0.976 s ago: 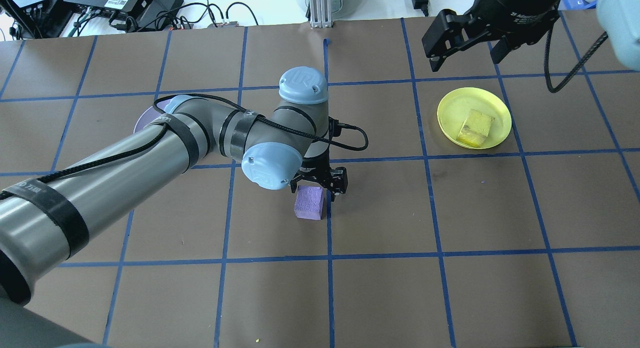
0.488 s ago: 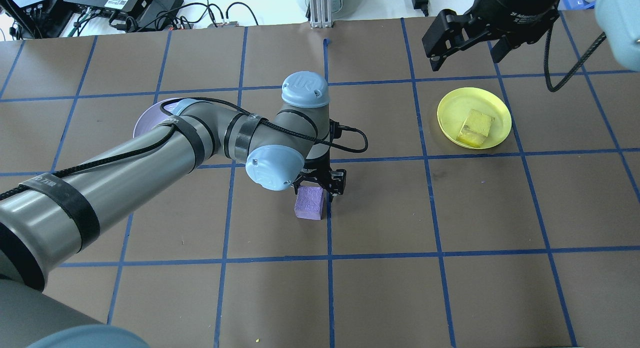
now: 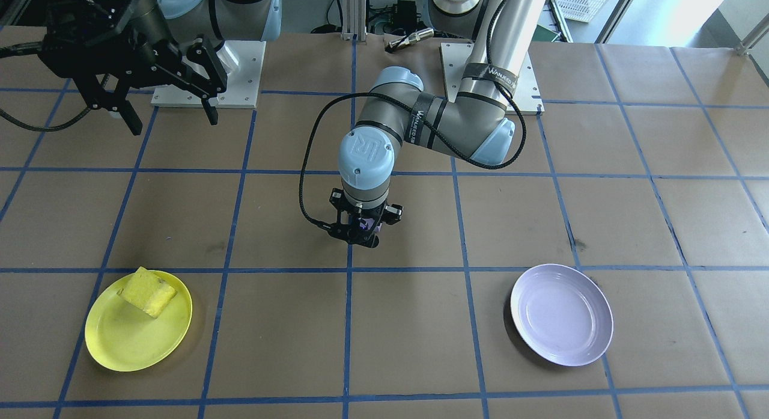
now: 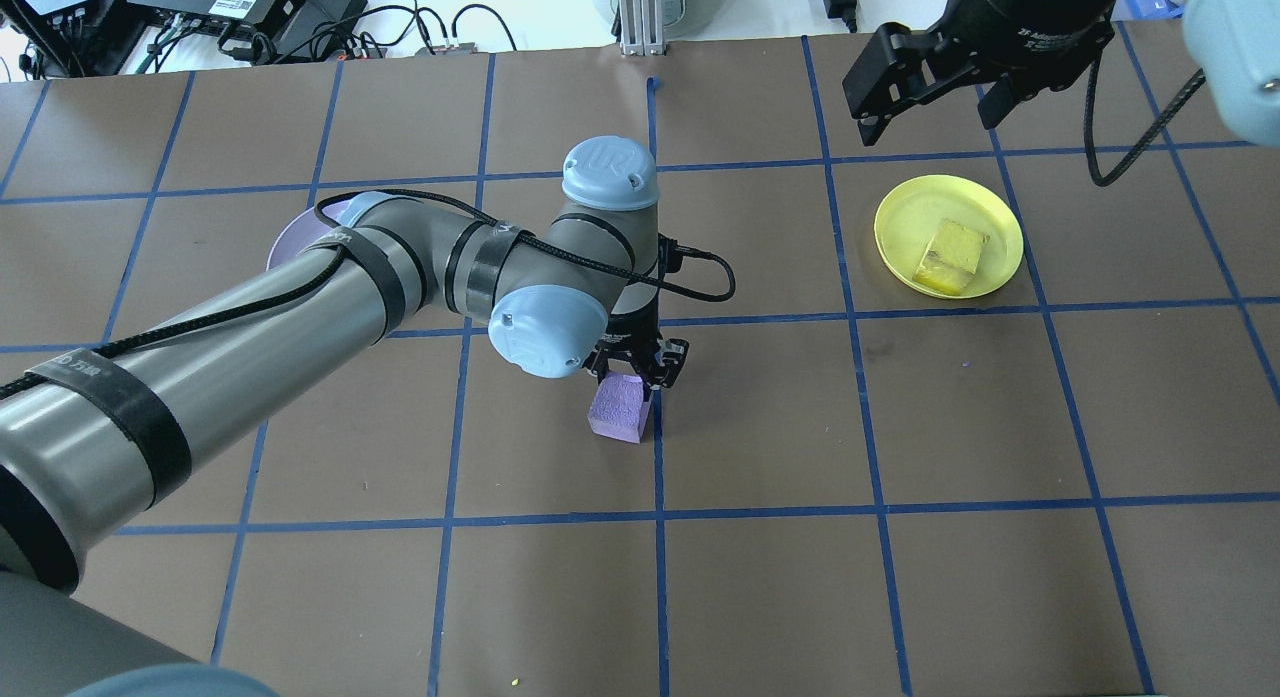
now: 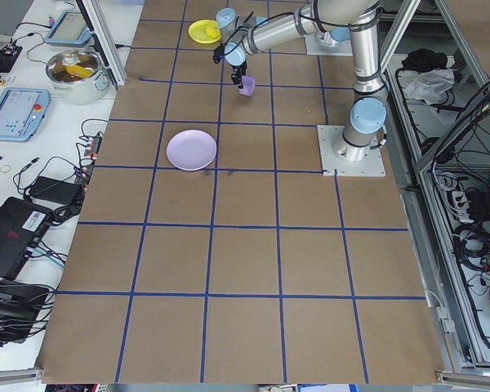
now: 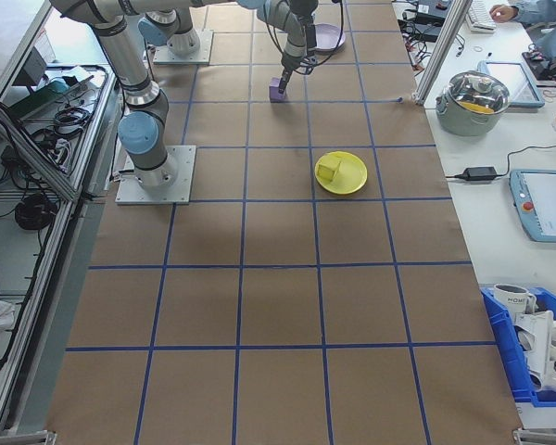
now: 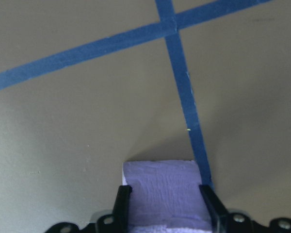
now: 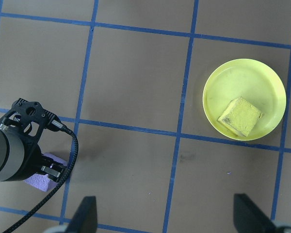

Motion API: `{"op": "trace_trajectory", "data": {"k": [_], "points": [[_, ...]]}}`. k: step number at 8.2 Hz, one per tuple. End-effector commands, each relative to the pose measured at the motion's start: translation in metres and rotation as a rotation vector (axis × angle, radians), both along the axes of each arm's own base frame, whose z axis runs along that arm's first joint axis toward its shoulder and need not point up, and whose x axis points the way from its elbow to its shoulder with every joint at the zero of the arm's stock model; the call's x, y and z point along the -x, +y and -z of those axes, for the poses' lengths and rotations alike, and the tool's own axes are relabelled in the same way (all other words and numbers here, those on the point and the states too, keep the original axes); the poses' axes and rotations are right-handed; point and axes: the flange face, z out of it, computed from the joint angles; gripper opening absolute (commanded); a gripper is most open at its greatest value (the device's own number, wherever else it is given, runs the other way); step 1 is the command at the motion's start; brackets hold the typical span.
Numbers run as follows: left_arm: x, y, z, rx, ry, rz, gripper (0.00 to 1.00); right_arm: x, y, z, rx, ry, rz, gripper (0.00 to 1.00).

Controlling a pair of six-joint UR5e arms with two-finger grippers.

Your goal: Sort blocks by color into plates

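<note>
The light purple block (image 4: 618, 409) sits near the table's middle beside a blue tape line. My left gripper (image 4: 633, 372) points down over it, shut on it; the left wrist view shows both fingers pressed against the sides of the purple block (image 7: 162, 184). The yellow block (image 4: 950, 257) lies tilted inside the yellow plate (image 4: 905, 212). My right gripper (image 4: 930, 112) hangs open above the table just beyond that plate, holding nothing. The lavender plate (image 3: 562, 317) holds nothing; in the overhead view my left arm hides most of it.
Brown paper with a blue tape grid covers the table (image 4: 900, 577). Cables and electronics (image 4: 250, 17) line the far edge. A cooking pot (image 6: 477, 93) and tablets sit on the side bench beyond the table's edge.
The left gripper's fingers have drawn in against the purple block's sides, and the left arm has shifted slightly. The right arm and the yellow block have stayed put.
</note>
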Motion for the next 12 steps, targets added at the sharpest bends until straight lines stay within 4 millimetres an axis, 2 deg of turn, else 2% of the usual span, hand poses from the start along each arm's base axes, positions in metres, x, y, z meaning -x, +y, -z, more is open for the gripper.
{"op": "trace_trajectory", "data": {"k": [1, 2, 4, 6, 7, 8, 9, 10, 12], "points": [[-0.011, 0.003, -0.016, -0.045, -0.053, 0.004, 0.0, 0.0, 0.0, 0.015, -0.029, 0.0, 0.0, 1.0], [-0.033, -0.019, -0.046, 0.004, -0.049, -0.038, 0.0, 0.0, 0.001, 0.015, -0.028, 0.002, 0.0, 1.0], [-0.103, -0.061, -0.106, 0.076, -0.017, -0.038, 0.0, 0.001, 0.001, 0.015, -0.029, 0.003, 0.0, 1.0], [-0.219, -0.105, -0.133, 0.12, -0.065, -0.043, 0.0, 0.002, 0.001, 0.014, -0.026, 0.006, 0.004, 1.0], [-0.262, -0.119, -0.134, 0.129, -0.052, -0.099, 0.0, 0.004, 0.001, 0.012, -0.021, 0.005, 0.005, 1.0], [-0.297, -0.128, -0.123, 0.119, -0.064, -0.143, 0.0, 0.003, 0.003, 0.011, -0.021, 0.001, 0.005, 1.0], [-0.319, -0.141, -0.112, 0.156, -0.061, -0.121, 0.0, 0.002, 0.003, 0.011, -0.02, 0.0, 0.004, 1.0], [-0.332, -0.154, -0.094, 0.18, -0.065, -0.095, 0.0, 0.004, 0.003, 0.008, -0.015, 0.001, 0.006, 1.0], [-0.353, -0.166, -0.074, 0.204, -0.064, -0.126, 0.0, 0.003, 0.005, 0.002, -0.002, -0.001, 0.007, 1.0]]}}
